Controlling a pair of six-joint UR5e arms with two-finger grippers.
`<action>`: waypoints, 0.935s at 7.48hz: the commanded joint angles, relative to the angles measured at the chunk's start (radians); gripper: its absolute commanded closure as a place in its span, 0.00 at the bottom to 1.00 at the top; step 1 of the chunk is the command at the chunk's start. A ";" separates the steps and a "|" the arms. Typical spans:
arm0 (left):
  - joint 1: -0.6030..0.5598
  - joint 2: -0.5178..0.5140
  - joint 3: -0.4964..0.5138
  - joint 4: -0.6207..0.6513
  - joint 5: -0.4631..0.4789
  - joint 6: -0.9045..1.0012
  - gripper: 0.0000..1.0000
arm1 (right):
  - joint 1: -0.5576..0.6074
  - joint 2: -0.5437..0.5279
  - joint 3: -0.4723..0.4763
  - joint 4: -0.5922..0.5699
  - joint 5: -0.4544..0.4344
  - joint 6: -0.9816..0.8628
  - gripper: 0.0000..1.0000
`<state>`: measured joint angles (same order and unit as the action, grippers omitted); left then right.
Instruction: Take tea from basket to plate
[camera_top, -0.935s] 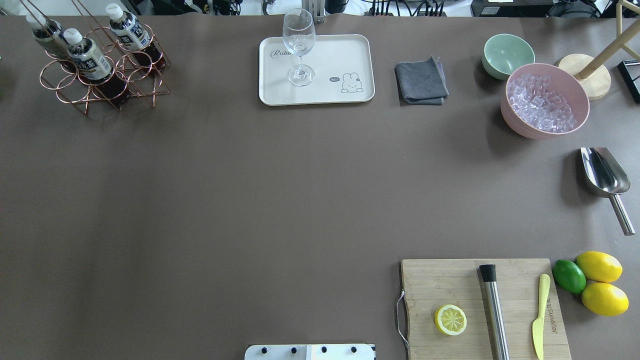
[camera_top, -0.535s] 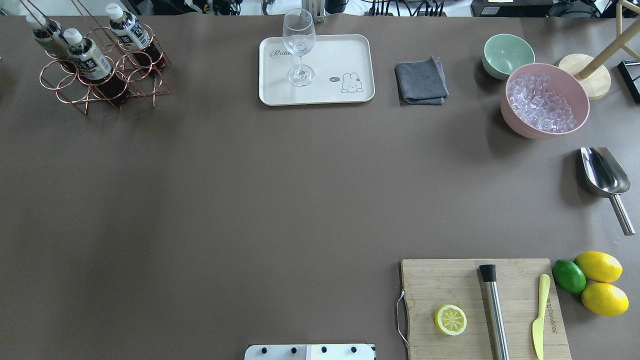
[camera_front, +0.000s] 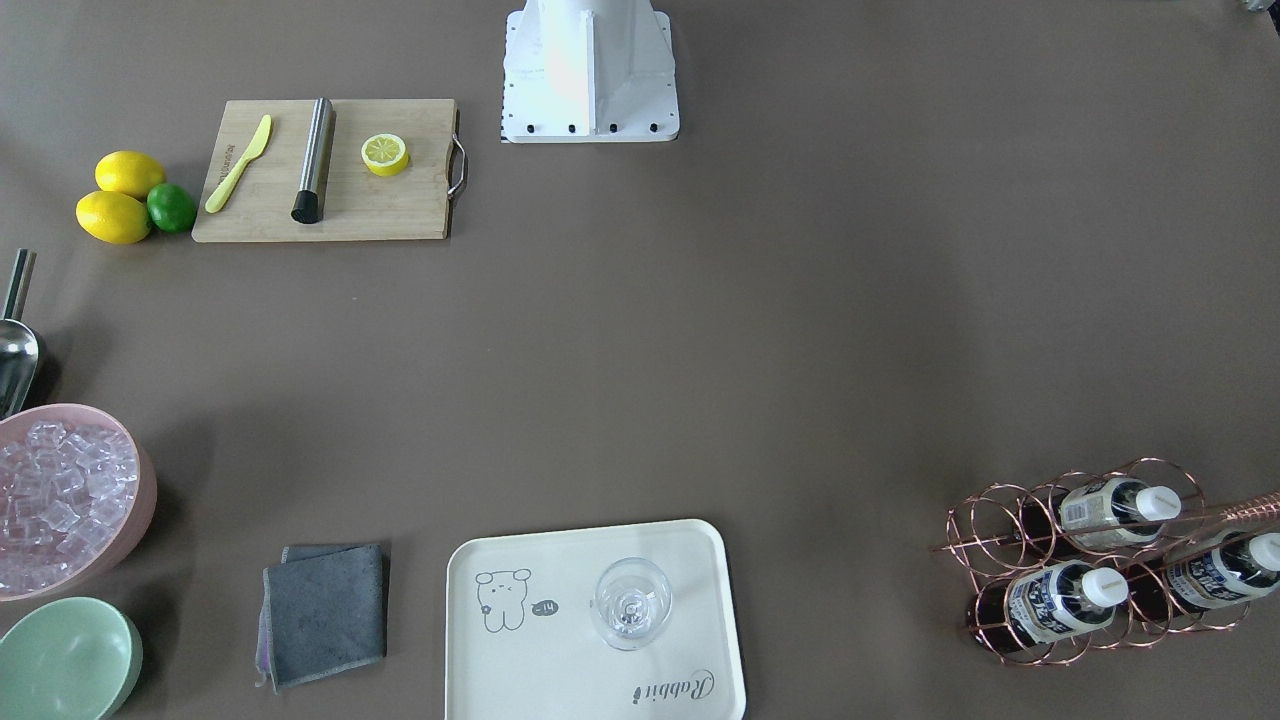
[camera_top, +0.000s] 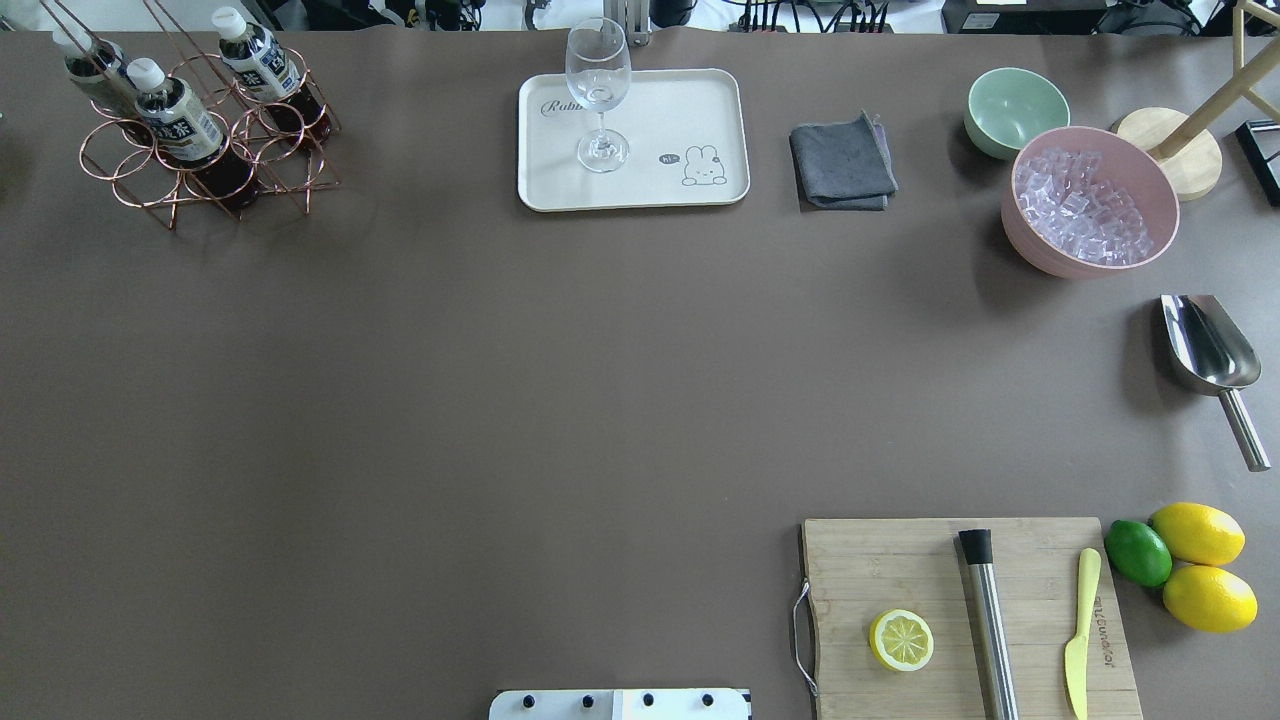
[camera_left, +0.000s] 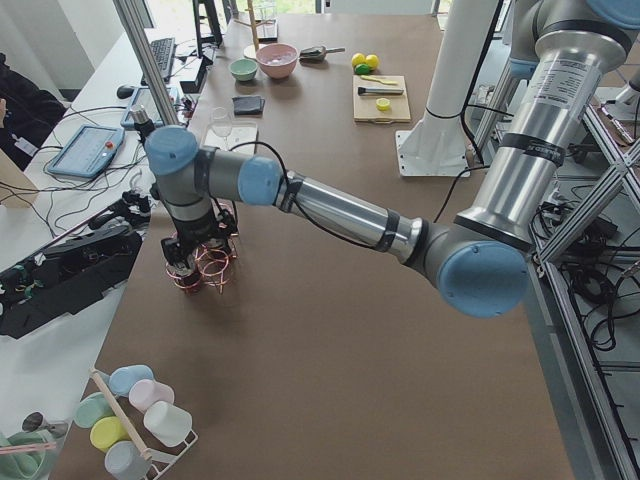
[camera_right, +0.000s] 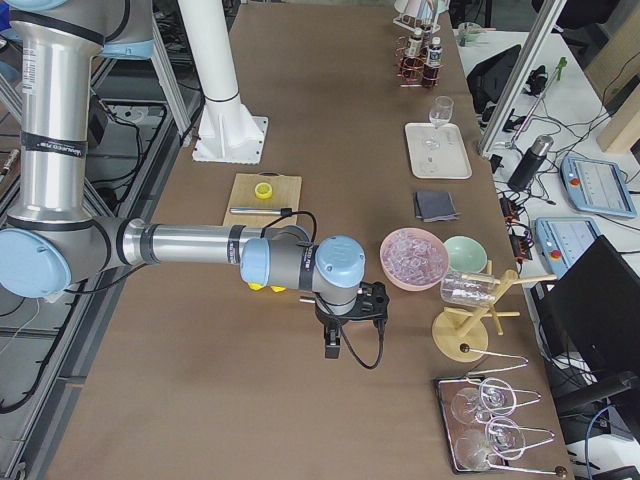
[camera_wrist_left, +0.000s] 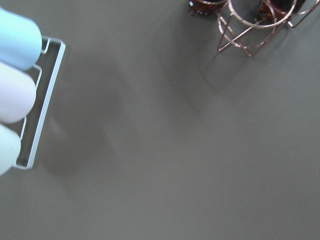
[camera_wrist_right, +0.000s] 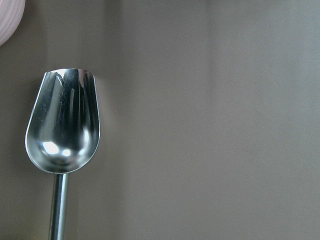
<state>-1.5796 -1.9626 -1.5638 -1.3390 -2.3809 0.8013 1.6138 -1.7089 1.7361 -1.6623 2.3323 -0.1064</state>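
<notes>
At the far left corner of the table, seen from the robot's side, a copper wire basket holds three tea bottles, each in its own ring with its white cap up. None of them is on the plate, which lies well apart from the basket along the same far edge. A wine glass stands upright on the plate, on the half nearer the basket and just beside the "Rabbit" script. The half with the little drawing is bare.

From the table's left end, the left gripper hangs well above the table near the basket. Its dark fingers overlap the wire from that angle, but they are wide open and hold no bottle. Its wrist camera catches only the basket's rings at the top edge and a rack of pastel cups at the side.

The right gripper hovers well above the table near a pink bowl of ice. I cannot tell whether it is parted or closed, and its wrist camera looks down on a steel scoop.

A folded grey cloth lies beside the plate, then a green bowl and a wooden stand. Near the robot, a cutting board carries half a lemon, a metal rod and a yellow knife. A lime and two whole lemons lie just beside it.
</notes>
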 joint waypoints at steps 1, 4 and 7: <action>0.024 -0.168 -0.034 0.081 0.000 0.148 0.02 | 0.000 0.003 -0.007 -0.001 -0.005 0.005 0.00; 0.131 -0.165 -0.070 0.009 -0.003 0.176 0.02 | 0.000 0.003 -0.009 0.001 -0.005 0.004 0.00; 0.173 -0.250 0.054 -0.003 0.003 0.177 0.02 | 0.000 0.005 -0.041 0.086 -0.004 0.005 0.00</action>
<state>-1.4221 -2.1476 -1.6024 -1.3350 -2.3807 0.9749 1.6137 -1.7042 1.7231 -1.6449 2.3271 -0.1020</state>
